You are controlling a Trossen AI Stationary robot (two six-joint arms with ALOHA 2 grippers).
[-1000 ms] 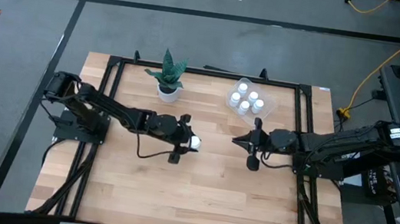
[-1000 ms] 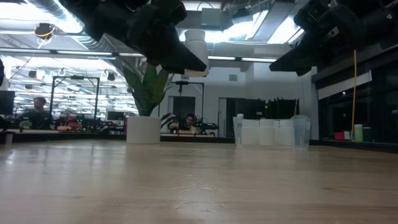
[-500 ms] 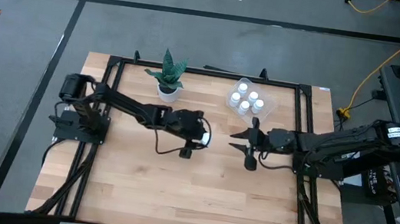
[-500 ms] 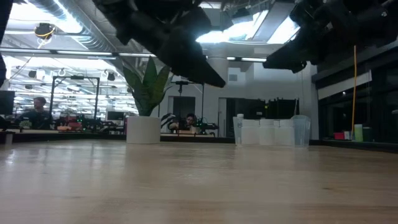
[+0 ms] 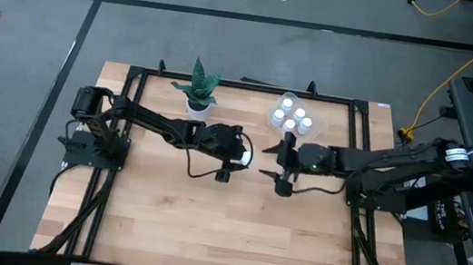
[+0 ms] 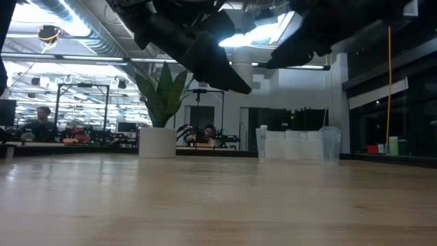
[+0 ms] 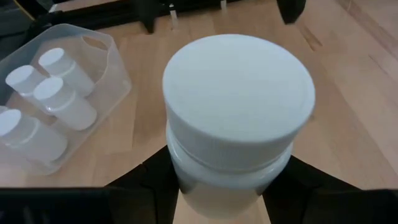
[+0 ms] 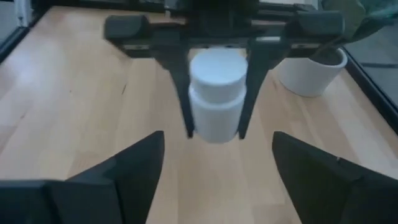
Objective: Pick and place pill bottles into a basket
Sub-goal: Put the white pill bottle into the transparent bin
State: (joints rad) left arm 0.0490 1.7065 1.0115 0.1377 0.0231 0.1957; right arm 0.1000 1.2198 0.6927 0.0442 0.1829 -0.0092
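One white pill bottle (image 5: 246, 160) hangs above the middle of the table with my left gripper (image 5: 242, 156) shut on it; it shows large in the left wrist view (image 7: 239, 118). My right gripper (image 5: 275, 162) stands just right of it, facing it, open wide with nothing between its fingers (image 8: 130, 171). The clear basket (image 5: 321, 123) rests on the table at the far right and holds several more pill bottles (image 5: 293, 117). My left gripper pinches the bottle's body (image 8: 214, 118) below the cap between its two fingers (image 8: 181, 93). The fingers come from the table's left, slanting a little down. The bottle stands upright, cap up, lifted clear of the table.
A white pot with a green plant (image 5: 199, 100) stands at the far edge, left of the basket (image 7: 115, 68). A black frame (image 5: 243, 85) runs round the table top. Bare wood lies toward the near edge.
My left gripper has carried the bottle toward the table's right, keeping it upright and clear of the table. My right gripper has moved toward the table's left, up to the bottle, and has opened wide.
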